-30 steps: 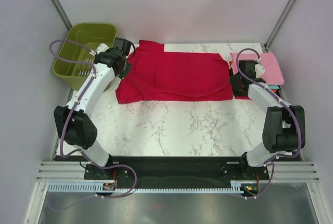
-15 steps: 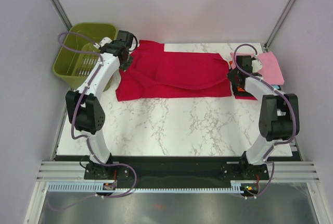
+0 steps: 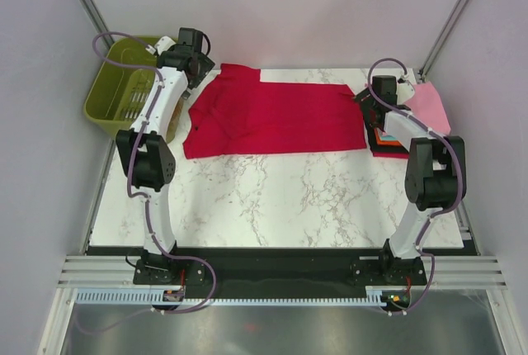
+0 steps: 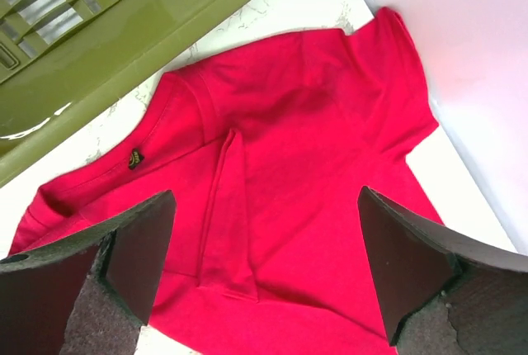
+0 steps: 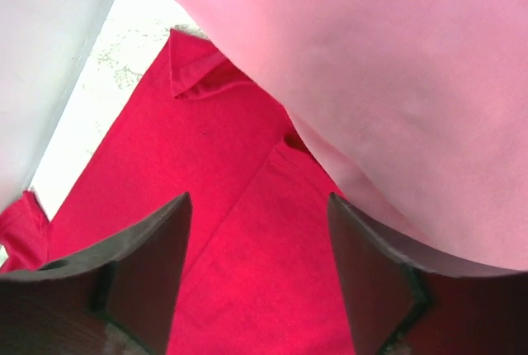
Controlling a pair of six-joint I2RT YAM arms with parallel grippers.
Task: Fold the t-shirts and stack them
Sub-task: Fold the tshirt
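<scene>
Two end effectors are at work here, and both are released. The left end effector (image 4: 264,206) hangs with its jaws spread wide and nothing between them. The right end effector (image 5: 260,206) also has its jaws apart and holds nothing.

The crimson t-shirt (image 3: 276,120) lies on the desk (image 3: 289,198) as a long flat band. One end is just beside the olive-green basket (image 3: 124,82) and the other runs well away from it. The left end effector hovers over the end nearest the basket, where a sleeve, the neckline with its small label and a raised crease show. The right end effector hovers over the end farthest from the basket. There the crimson cloth meets the stack (image 3: 384,136) of folded shirts, with the pink t-shirt (image 3: 429,107) on top. In the right wrist view the pink cloth overhangs the crimson edge.

The cloth looks light, limp and thin, so it will sag and drag rather than hold any shape. A single pinch would probably pull it into a rope. It seems best taken at two places at once, at corners or along the hem at the two ends, with each pinch catching both layers so the fold does not slide open. At the end far from the basket there is a risk of catching the pink t-shirt as well, so a grasp there should sit clear of the overhang. The crease near the basket may need smoothing before the next fold.
</scene>
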